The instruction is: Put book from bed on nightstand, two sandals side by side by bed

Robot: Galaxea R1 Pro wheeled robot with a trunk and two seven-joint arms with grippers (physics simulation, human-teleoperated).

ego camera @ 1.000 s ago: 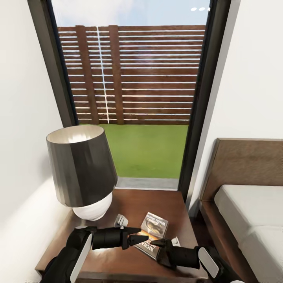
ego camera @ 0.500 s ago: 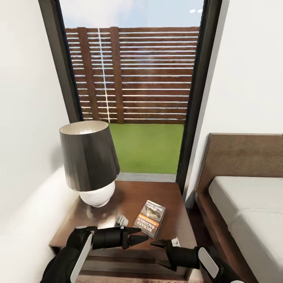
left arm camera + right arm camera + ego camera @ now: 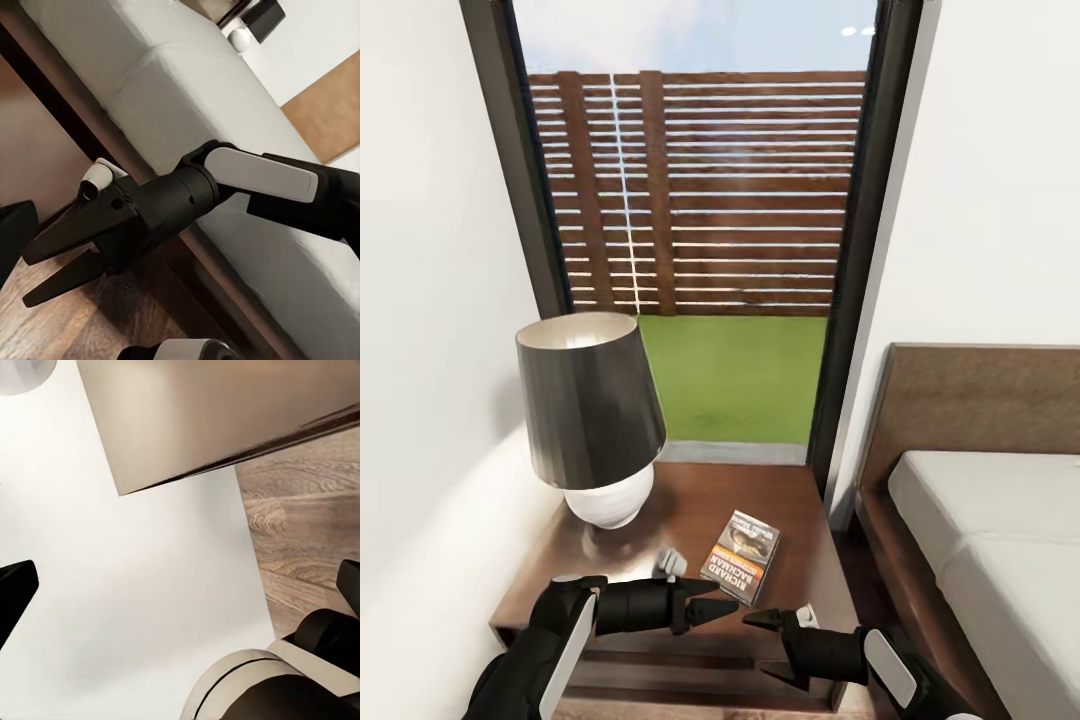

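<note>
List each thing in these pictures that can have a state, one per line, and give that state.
Thin dark paperback book with orange band: lying flat on the nightstand, free of both grippers.
Low dark-brown wooden nightstand: carries the lamp and the book.
Dark-shaded table lamp with white base: upright.
Large bed with off-white mattress: bare.
Left gripper: open, holding nothing.
Right gripper: open, holding nothing.

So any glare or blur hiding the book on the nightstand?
Head view: sharp; the book reads clearly, and only a soft sheen marks the nightstand top near the lamp. Right wrist view: mostly plain white wall and wood floor. Left wrist view: sharp on the bed.
</note>
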